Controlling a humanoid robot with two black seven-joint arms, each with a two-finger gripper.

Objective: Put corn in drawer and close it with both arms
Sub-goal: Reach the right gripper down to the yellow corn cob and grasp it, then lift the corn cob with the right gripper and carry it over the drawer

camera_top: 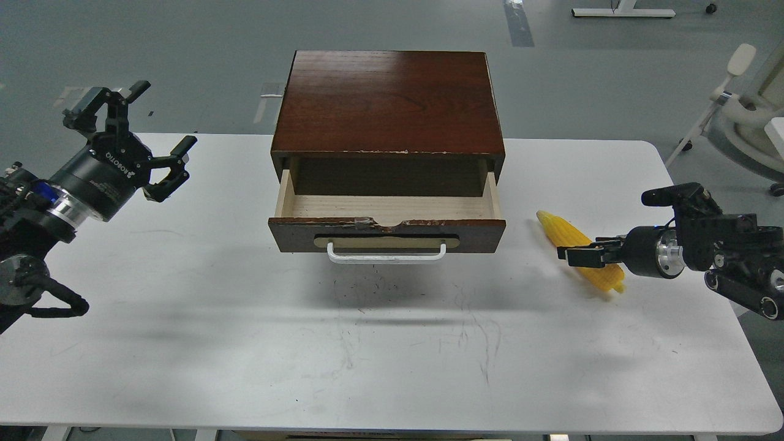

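Corn (571, 234), yellow, ridged, tapered, lies beside the open drawer (387, 231)

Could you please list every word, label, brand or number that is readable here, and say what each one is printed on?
"ROBOTIQ": white letters on the black body of the left gripper.
A second line of small print on the grey wrist cylinder just behind it: too small to read.
Right gripper, corn, drawer, table: no readable text.
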